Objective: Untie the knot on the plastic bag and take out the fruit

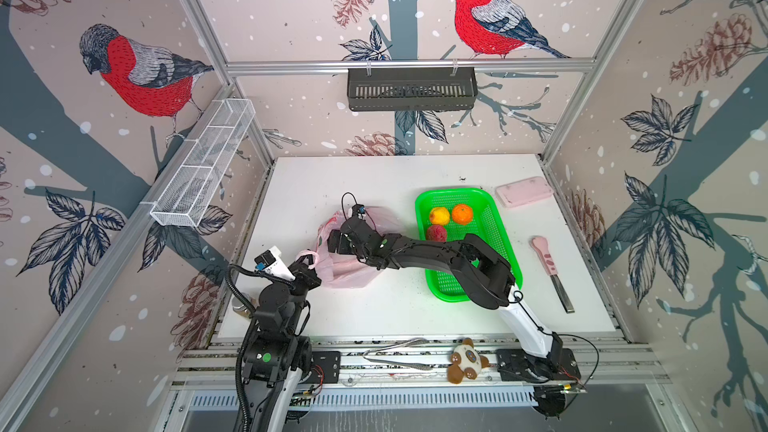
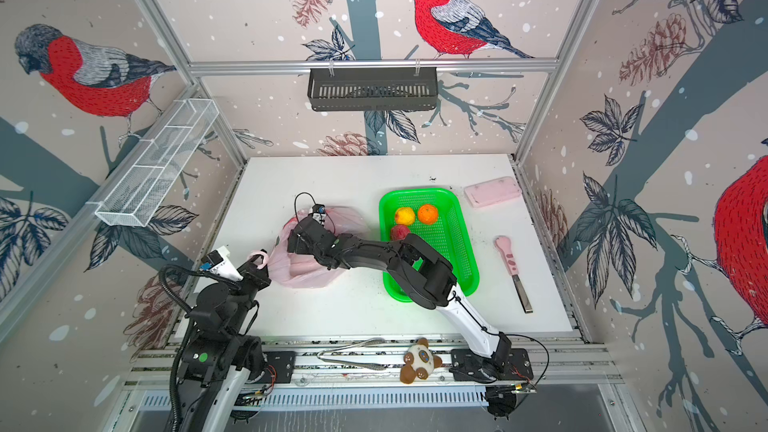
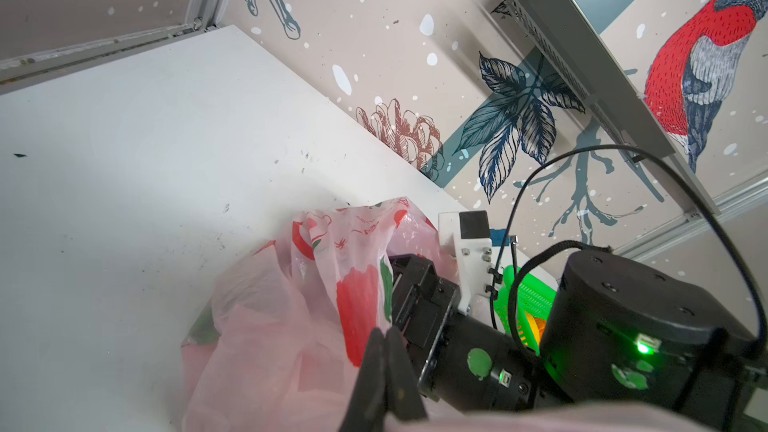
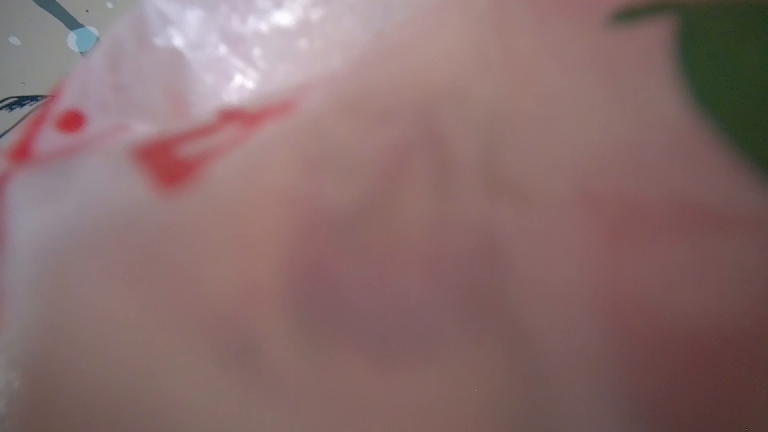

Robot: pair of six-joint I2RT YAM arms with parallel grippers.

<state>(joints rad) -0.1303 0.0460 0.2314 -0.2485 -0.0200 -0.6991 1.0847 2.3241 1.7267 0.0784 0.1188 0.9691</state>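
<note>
The pink plastic bag (image 1: 353, 277) (image 2: 308, 277) lies left of centre on the white table, its mouth gaping. My left gripper (image 1: 308, 263) (image 3: 384, 333) is shut on a pale pink handle loop (image 1: 308, 256) at the bag's near-left side. From the right, my right gripper (image 1: 338, 243) (image 2: 299, 243) reaches down into the mouth, its jaws apart, fingertips hidden by plastic. Blurred bag film (image 4: 374, 201) fills the right wrist view. Fruit sits in the green basket (image 1: 494, 226): a yellow citrus (image 1: 439, 215), an orange one (image 1: 462, 214), a bumpy red ball (image 1: 436, 233). The knot is out of view.
A flat pink case (image 1: 523, 192) lies at the back right, and a pink-handled knife (image 1: 550, 272) by the right edge. Metal tongs (image 1: 395, 353) and a plush toy (image 1: 467, 361) rest on the front rail. A white wire basket (image 1: 203, 168) and a black one (image 1: 411, 89) hang on the walls.
</note>
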